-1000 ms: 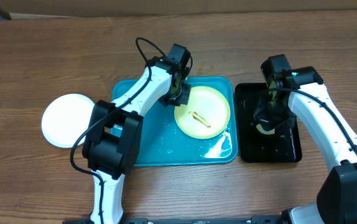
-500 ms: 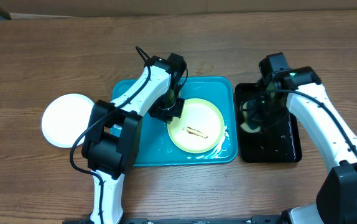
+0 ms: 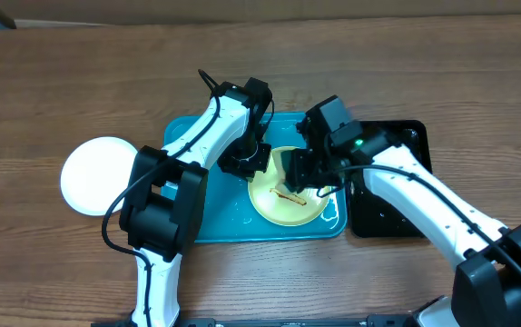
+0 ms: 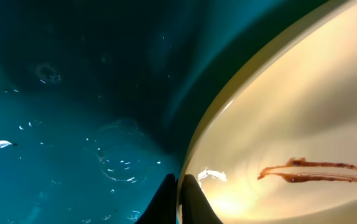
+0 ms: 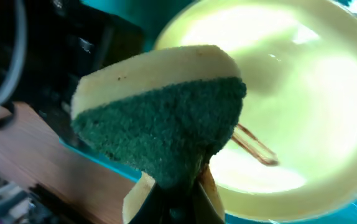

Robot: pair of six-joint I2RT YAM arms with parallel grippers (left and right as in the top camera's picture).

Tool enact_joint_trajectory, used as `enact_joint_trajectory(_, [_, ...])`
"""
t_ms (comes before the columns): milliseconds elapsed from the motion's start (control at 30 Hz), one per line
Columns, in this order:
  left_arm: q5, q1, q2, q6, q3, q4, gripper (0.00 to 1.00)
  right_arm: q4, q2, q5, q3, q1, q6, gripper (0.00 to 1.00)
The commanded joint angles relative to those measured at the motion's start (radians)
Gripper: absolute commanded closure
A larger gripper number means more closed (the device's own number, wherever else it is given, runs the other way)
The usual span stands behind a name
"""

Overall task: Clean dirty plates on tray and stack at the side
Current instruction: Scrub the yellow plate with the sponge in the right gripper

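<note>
Looking down on the wooden table (image 3: 61, 82), I judge the job past its start but not finished. At the left of the overhead view, off the tray, a white plate (image 3: 97, 174) lies on the bare wood with a clean face. From above I cannot tell whether it is one plate or a stack of two. The teal tray (image 3: 229, 225) fills the centre of the frame, wet and glossy, and carries just one plate. To its right sits the narrower black tray (image 3: 412, 141), where I see nothing lying on the parts my right arm leaves uncovered.

What remains, as I read it, is to scrub this last plate and set it with the white one at the left.

The yellow-green plate (image 3: 288, 204) lies on the right half of the teal tray, toward its lower edge. My left gripper (image 3: 242, 163) is clenched on its upper-left rim, one finger on each side of the lip. My right gripper (image 3: 310, 168) hangs above the plate's upper edge, jaws clamped on a sponge (image 5: 160, 124), green scouring face outward and tan foam behind it.

The plate is pale, shiny and shallow. A thin brown smear (image 4: 318, 171) runs across its middle, not yet wiped.
</note>
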Motion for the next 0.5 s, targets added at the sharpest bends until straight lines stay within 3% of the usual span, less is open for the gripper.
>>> enact_joint_trajectory(0, [0.019, 0.003, 0.018, -0.03, 0.0, 0.0, 0.96, 0.05, 0.022, -0.012, -0.027, 0.023, 0.139, 0.96])
enact_joint_trajectory(467, [0.019, 0.003, 0.018, -0.03, 0.0, 0.0, 0.96, 0.149, 0.166, -0.013, -0.029, 0.072, 0.24, 0.96])
